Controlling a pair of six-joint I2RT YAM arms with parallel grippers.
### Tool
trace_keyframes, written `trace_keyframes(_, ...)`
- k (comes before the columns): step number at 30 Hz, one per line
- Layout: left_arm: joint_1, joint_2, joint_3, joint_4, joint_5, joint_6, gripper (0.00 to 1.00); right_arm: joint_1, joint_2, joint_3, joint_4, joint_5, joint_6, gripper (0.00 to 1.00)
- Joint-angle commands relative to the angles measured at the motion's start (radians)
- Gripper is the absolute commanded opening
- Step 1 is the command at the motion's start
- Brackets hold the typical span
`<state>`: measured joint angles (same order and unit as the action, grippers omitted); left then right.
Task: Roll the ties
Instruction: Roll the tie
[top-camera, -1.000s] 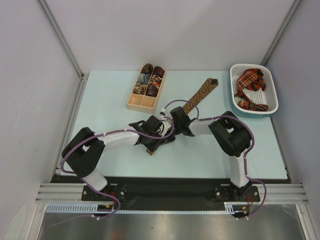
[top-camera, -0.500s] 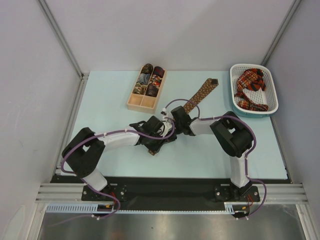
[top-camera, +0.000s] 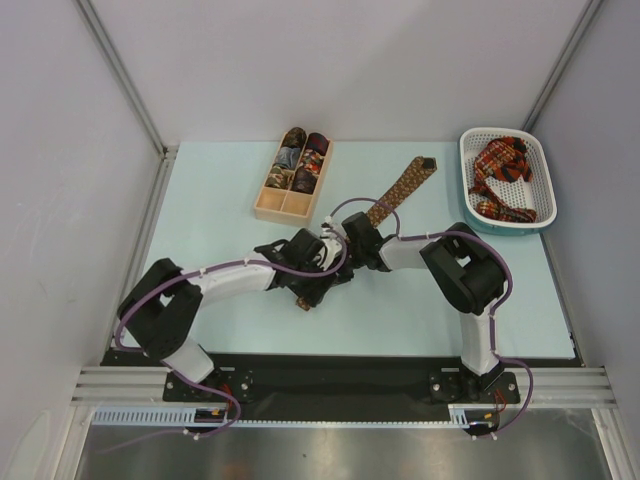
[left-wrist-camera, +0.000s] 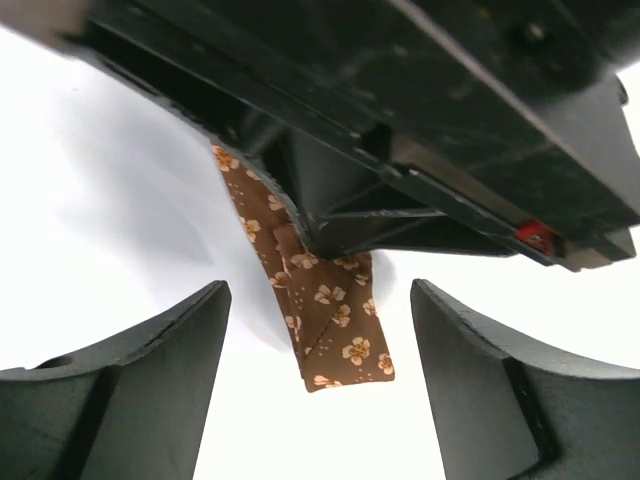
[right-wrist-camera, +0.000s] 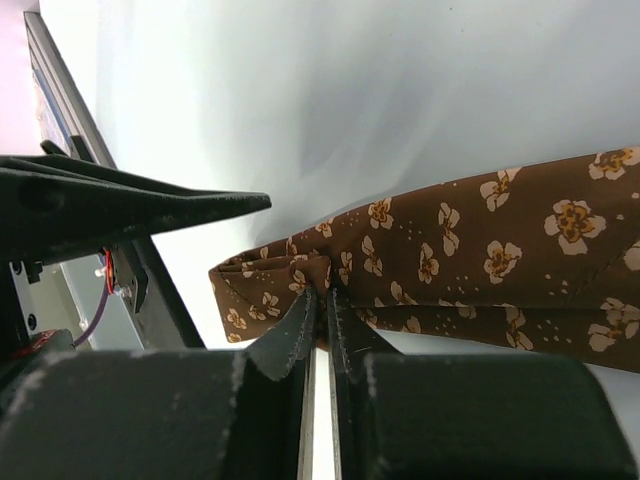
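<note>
A brown tie (top-camera: 400, 190) with a small gold flower pattern lies slantwise on the table, its far end near the back and its near end under both grippers. In the left wrist view the tie's folded end (left-wrist-camera: 335, 330) lies flat between the wide-apart fingers of my left gripper (left-wrist-camera: 318, 300), which is open and touches nothing. My right gripper (right-wrist-camera: 325, 295) is shut on a bunched fold of the brown tie (right-wrist-camera: 480, 250) close to that end. From above, the left gripper (top-camera: 316, 284) and right gripper (top-camera: 340, 258) meet over the tie's near end.
A light wooden divided box (top-camera: 268, 208) at the back centre holds several rolled ties (top-camera: 305, 160). A white perforated basket (top-camera: 470, 165) at the back right holds red plaid ties (top-camera: 500, 175). The right arm's housing (left-wrist-camera: 450, 120) hangs close above the left gripper.
My left gripper has opened wide and let go of the tie's end. My right gripper has closed onto the fold. Both arms have stayed almost in place.
</note>
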<state>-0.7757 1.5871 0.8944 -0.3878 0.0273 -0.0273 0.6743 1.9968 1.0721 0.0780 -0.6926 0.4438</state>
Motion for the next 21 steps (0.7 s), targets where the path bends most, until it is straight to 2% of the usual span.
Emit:
trace_keyframes(1,0.012,-0.009,0.035,0.030,-0.015,0.001,0.79,0.005,-0.026,0.022,0.014,-0.001,-0.014,0.07)
trace_keyframes(9,0.012,0.076,0.041,0.036,-0.024,0.006,0.74,0.004,-0.023,0.022,0.020,-0.008,-0.013,0.07)
trace_keyframes(14,0.009,0.102,0.054,0.035,-0.084,0.001,0.64,0.004,-0.015,0.025,0.028,-0.030,-0.007,0.08)
trace_keyframes(17,0.001,0.106,0.057,0.035,-0.070,0.006,0.54,0.002,-0.013,0.026,0.031,-0.036,-0.007,0.08)
trace_keyframes(21,-0.014,0.113,0.061,0.029,-0.046,0.012,0.49,0.002,-0.001,0.035,0.037,-0.047,-0.002,0.09)
